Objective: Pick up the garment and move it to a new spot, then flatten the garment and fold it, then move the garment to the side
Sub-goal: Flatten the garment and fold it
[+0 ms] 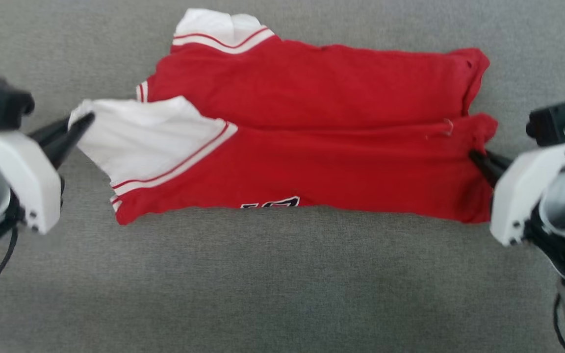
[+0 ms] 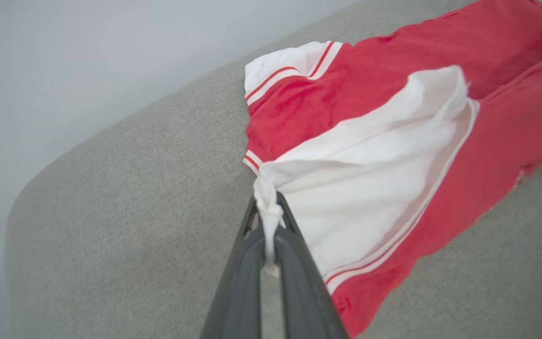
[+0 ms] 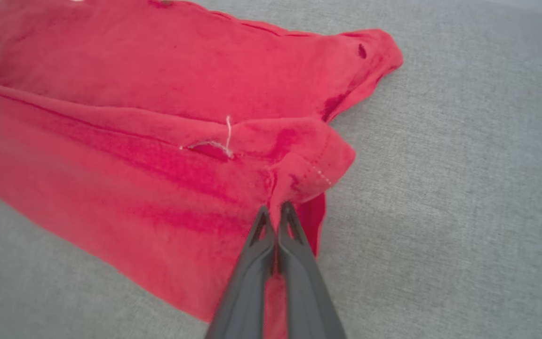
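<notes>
no legible text (lettering (image 1: 270, 202) on garment (image 1: 312, 162) mostly hidden)

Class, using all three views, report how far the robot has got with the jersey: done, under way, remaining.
Done: the garment lies stretched out on the grey cushion, its near half apparently folded over lengthwise. In hand: the left gripper is shut on the tip of the white sleeve, and the right gripper is shut on the red hem corner. Left: release, further folds, then moving it aside.

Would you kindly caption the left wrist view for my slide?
The left gripper pinches the white sleeve tip of the red garment on grey upholstery.
</notes>
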You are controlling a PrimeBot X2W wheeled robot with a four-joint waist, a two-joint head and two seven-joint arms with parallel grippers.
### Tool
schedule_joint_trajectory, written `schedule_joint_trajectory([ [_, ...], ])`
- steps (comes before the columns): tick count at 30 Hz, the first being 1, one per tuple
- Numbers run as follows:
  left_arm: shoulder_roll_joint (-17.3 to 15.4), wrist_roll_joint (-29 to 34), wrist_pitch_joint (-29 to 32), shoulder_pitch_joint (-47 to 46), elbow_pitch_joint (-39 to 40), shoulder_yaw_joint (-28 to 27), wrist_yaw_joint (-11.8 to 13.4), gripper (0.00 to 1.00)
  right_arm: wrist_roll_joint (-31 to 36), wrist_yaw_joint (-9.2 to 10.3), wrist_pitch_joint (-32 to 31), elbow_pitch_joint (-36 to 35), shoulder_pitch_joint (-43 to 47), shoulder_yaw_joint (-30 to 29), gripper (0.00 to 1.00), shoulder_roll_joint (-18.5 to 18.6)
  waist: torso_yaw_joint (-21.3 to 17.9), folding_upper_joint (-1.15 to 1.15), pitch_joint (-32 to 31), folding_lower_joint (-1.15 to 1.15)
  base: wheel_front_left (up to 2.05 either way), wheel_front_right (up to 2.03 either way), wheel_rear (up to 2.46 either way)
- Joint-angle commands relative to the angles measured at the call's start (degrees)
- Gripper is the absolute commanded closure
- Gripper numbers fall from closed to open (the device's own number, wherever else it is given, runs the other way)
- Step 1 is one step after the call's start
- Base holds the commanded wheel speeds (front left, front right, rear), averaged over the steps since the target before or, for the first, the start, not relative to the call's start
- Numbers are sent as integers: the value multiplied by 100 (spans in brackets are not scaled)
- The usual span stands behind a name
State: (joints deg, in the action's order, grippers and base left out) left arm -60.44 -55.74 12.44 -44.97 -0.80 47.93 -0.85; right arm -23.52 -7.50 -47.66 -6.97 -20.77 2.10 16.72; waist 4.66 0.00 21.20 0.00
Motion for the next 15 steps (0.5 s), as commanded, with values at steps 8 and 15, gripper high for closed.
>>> schedule_joint_trajectory([
  [8,933,93,174,-809,-1675,293,-549,100,183,1,421,1060,-813,345,100,-190,-145,0,412,0,0,0,0],
  [15,1406,-180,441,-1037,-2661,579,-653,100,269,1,464,1673,-1136,597,100,-263,-204,0,555,0,0,0,0],
])
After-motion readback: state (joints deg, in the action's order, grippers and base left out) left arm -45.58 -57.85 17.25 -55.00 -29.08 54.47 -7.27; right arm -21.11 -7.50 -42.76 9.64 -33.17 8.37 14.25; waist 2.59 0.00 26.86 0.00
